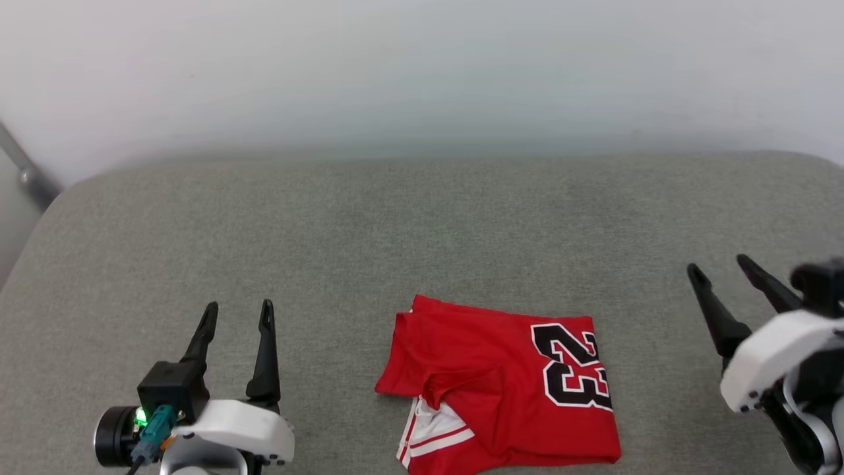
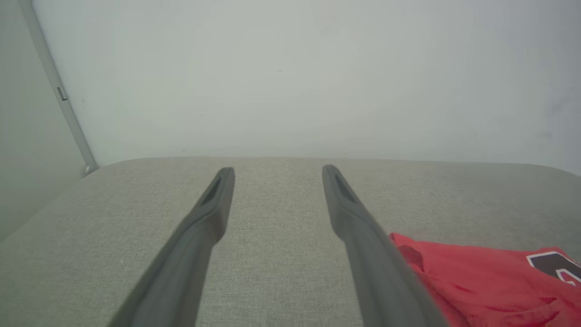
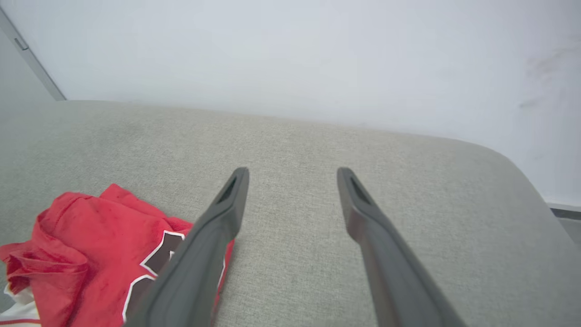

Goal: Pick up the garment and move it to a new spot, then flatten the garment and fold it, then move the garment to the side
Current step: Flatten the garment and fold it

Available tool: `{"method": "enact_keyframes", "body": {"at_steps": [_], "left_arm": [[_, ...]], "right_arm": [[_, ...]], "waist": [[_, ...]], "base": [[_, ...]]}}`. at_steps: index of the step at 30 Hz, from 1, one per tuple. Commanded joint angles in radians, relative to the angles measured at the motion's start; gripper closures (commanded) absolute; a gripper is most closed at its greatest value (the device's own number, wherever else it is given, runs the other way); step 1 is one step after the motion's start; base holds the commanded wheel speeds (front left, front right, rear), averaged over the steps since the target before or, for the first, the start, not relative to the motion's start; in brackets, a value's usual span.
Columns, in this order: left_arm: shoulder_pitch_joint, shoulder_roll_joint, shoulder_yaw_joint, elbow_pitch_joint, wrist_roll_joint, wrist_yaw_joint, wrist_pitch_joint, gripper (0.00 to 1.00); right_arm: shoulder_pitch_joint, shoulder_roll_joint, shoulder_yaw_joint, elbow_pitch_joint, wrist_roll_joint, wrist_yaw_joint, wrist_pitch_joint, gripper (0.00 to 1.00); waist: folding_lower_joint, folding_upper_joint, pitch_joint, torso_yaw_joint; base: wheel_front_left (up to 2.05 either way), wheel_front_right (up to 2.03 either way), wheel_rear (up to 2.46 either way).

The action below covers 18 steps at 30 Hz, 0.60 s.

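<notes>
Garment (image 1: 501, 382): one, red, folded to a rough rectangle, lying flat on the grey cushion (image 1: 422, 231) at the near edge, a little right of centre in the head view. One black number (image 1: 572, 366) with white outline, two digits, "23", sits on its right half, turned sideways. One white patch with red stripes pokes out at its near left corner. The left edge is rumpled, with a few loose folds.

Grippers: two, each with two dark fingers. Left gripper (image 1: 239, 306) is at the lower left, fingers spread, nothing between them, near the garment's left side but apart from it. In the left wrist view the left gripper (image 2: 278, 170) hangs over bare cushion, with the garment (image 2: 476, 277) beside its right finger (image 2: 358, 227); contact cannot be told there.

Right gripper (image 1: 719, 264) is at the right edge, fingers spread, holding nothing, apart from the garment's right side. In the right wrist view the right gripper (image 3: 293, 171) points over bare cushion, with the garment (image 3: 91, 245) low left, partly behind its left finger (image 3: 213, 245).

One pale wall (image 1: 422, 66) behind the cushion. One grey pole (image 1: 26, 175) at the far left.
</notes>
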Motion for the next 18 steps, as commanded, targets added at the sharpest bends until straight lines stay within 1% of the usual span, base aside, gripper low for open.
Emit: {"method": "enact_keyframes", "body": {"at_steps": [1, 5, 10, 14, 18], "left_arm": [[0.018, 0.007, 0.004, 0.004, 0.008, 0.006, -0.005, 0.00], [0.043, 0.017, 0.006, 0.007, 0.019, 0.009, -0.010, 0.00], [0.076, 0.018, 0.011, -0.001, 0.022, 0.020, -0.010, 0.00], [0.094, 0.021, 0.009, -0.002, 0.024, 0.027, -0.010, 0.00], [0.107, 0.023, 0.011, -0.005, 0.018, 0.036, -0.004, 0.00]], "right_arm": [[0.031, 0.017, -0.024, -0.018, -0.019, 0.000, -0.032, 0.00], [0.126, 0.051, -0.083, -0.073, -0.061, 0.000, -0.142, 0.00], [0.212, 0.100, -0.094, -0.129, -0.080, 0.000, -0.216, 0.00], [0.264, 0.127, -0.101, -0.158, -0.086, 0.000, -0.229, 0.00], [0.282, 0.150, -0.103, -0.174, -0.088, 0.000, -0.225, 0.00]], "waist": [[0.0000, 0.0000, -0.017, -0.015], [0.0000, 0.0000, -0.036, -0.031], [0.0000, 0.0000, -0.054, -0.040], [0.0000, 0.0000, -0.061, -0.047], [0.0000, 0.0000, -0.059, -0.053]], "base": [[0.00, 0.00, 0.00], [0.00, 0.00, 0.00], [0.00, 0.00, 0.00], [0.00, 0.00, 0.00], [0.00, 0.00, 0.00]]}}
